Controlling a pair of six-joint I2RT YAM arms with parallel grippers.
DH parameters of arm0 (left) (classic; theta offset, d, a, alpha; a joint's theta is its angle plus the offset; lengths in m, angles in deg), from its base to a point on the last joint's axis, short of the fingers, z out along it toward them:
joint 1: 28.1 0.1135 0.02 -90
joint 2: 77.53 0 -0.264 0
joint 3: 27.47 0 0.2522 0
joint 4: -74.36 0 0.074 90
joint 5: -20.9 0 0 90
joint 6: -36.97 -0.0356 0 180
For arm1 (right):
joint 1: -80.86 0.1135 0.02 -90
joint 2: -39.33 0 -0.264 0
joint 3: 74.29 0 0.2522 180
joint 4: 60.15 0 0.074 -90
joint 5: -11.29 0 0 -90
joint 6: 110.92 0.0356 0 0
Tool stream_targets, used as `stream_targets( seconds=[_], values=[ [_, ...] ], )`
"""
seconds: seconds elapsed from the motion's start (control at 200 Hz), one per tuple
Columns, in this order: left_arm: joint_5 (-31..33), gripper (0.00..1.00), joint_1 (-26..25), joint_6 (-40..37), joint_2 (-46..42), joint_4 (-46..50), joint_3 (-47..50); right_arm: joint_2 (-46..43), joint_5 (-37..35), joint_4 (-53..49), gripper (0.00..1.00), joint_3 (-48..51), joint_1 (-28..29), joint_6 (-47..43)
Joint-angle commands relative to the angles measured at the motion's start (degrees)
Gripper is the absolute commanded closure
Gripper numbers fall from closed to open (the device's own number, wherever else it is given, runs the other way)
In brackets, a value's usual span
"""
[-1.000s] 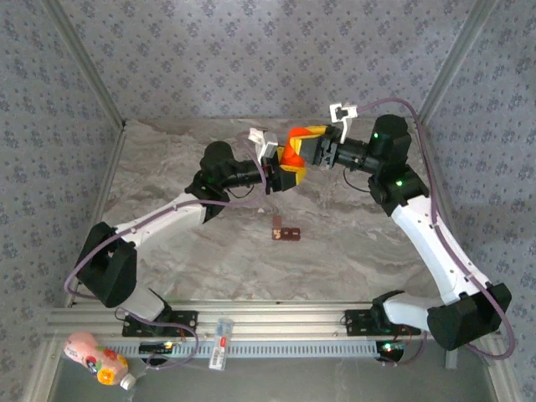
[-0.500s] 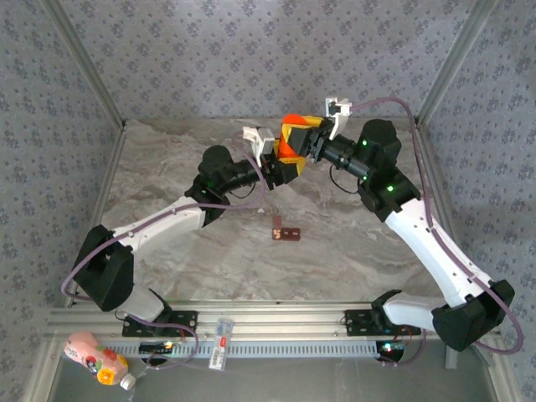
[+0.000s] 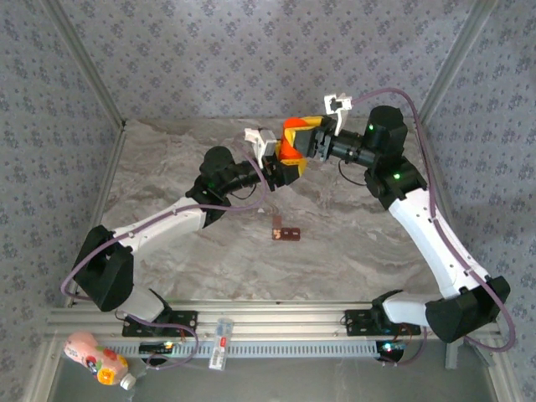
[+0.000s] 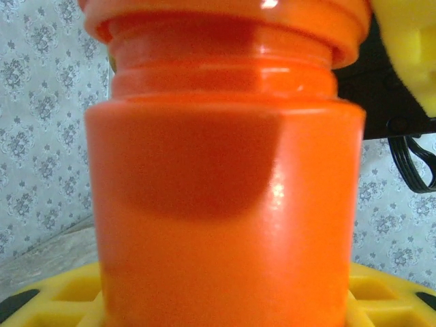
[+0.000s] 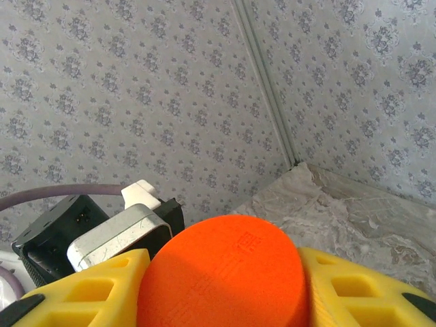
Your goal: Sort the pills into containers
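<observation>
- The left gripper (image 3: 284, 168) is clamped on the orange bottle (image 3: 291, 153)
- The right gripper (image 3: 302, 141) squeezes its cap (image 5: 225, 272) from opposite
- The containers (image 3: 286, 234) lie on the table (image 3: 167, 172) below both jaws

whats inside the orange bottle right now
Nothing inside can be seen: the orange bottle shows nothing through its walls, and its cap is on, covering the mouth. Whether anything is in it cannot be told.

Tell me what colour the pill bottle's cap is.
Bright orange, like the bottle itself; the cap shows best in the right wrist view.
</observation>
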Motion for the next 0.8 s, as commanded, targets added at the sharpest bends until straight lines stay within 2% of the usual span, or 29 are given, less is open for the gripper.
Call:
stream_targets(
  seconds=[0.0, 0.21, 0.405, 0.635, 0.795],
  values=[
    [0.45, 1.0, -0.44, -1.27, -2.89, -4.71, -2.18, 0.8, 3.01, -7.04, 0.73, -0.78, 0.93, -0.56],
    [1.32, 1.0, -0.39, -1.53, -2.76, -4.35, -2.24, 0.44, -6.99, -10.09, 0.71, -0.93, 4.6, -0.02],
    [2.25, 1.0, -0.43, -1.4, -2.77, -4.49, -1.75, 0.68, -10.16, -11.18, 0.66, -1.31, 5.23, 0.46],
    [3.22, 1.0, -0.43, -1.58, -2.7, -4.35, -1.04, -0.72, -7.95, -10.71, 0.33, -2.94, 1.83, 2.07],
    [3.26, 1.0, -0.39, -1.62, -2.73, -4.35, -0.79, -3.46, -5.26, -9.91, 0.21, -2.98, -0.69, 2.59]
  ],
)
